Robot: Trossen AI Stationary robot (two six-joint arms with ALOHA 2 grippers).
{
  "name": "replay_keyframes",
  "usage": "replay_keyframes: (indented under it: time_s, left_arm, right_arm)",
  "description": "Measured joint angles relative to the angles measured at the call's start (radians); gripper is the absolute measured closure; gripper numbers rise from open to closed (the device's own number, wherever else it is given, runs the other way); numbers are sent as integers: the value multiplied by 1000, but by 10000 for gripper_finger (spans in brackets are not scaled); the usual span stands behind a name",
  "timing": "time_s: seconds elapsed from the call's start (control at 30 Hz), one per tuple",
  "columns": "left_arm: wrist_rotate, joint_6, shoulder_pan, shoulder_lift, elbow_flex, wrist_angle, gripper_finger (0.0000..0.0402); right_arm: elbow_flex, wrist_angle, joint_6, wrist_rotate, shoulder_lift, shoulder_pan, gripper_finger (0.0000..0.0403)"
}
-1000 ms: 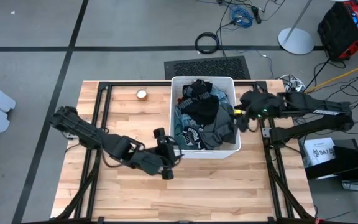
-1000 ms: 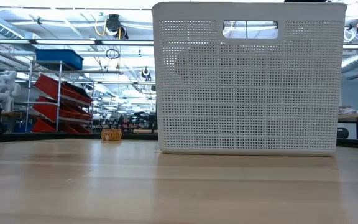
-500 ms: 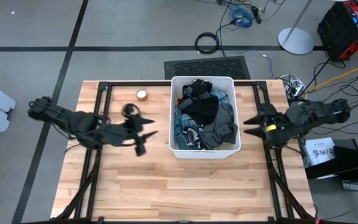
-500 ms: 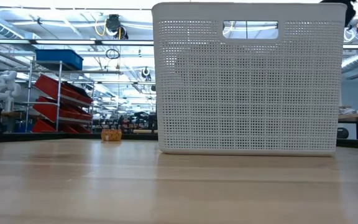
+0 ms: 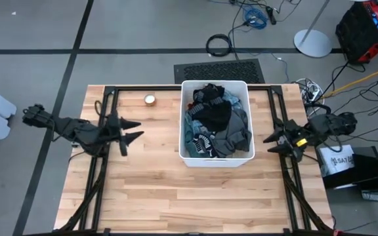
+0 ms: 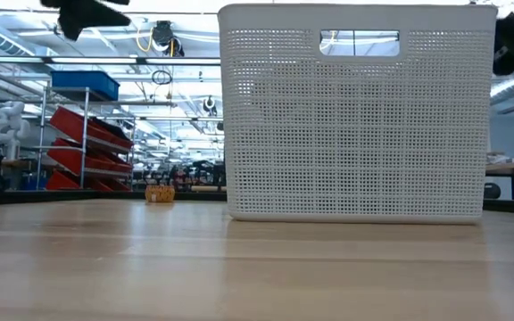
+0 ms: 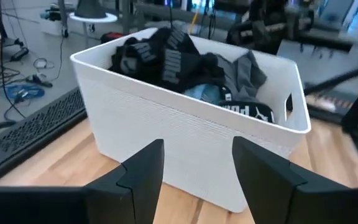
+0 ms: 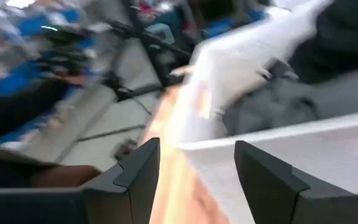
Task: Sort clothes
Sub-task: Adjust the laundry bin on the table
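The clothes lie heaped in a white plastic bin at the table's middle: black, dark grey, light blue and white-patterned pieces, also seen in the left wrist view and the right wrist view. My left gripper hovers open over the table's left part, pointing toward the bin. My right gripper hovers open at the table's right edge, pointing toward the bin's right wall. Neither holds anything.
A small round tan object sits at the far edge, left of the bin. Bare wooden tabletop stretches in front of the bin. Black frame rails run along the table's sides.
Both arms have drawn back from the bin. My left gripper has gone from the bin's near-left corner toward the table's left edge, rolling as it went. My right gripper has left the bin's right rim, moving toward the right edge and down. Both stay open; the clothes have kept still.
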Motion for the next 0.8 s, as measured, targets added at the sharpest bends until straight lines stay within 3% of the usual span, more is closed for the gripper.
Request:
replay_keyframes:
  time_s: [0.17,0.37,0.67,0.8]
  left_arm:
    - [-17,-23,0,-159,-119,46,201]
    - [-24,9,0,-288,-202,121,201]
    - [-3,29,0,-336,-246,123,201]
    - [8,34,-1,-336,-246,124,201]
  right_arm:
    - [-27,114,-4,-23,6,0,209]
    - [-178,409,-168,-25,-10,4,209]
    - [-379,649,-211,-41,-11,4,209]
    - [-391,663,-162,-153,-11,3,209]
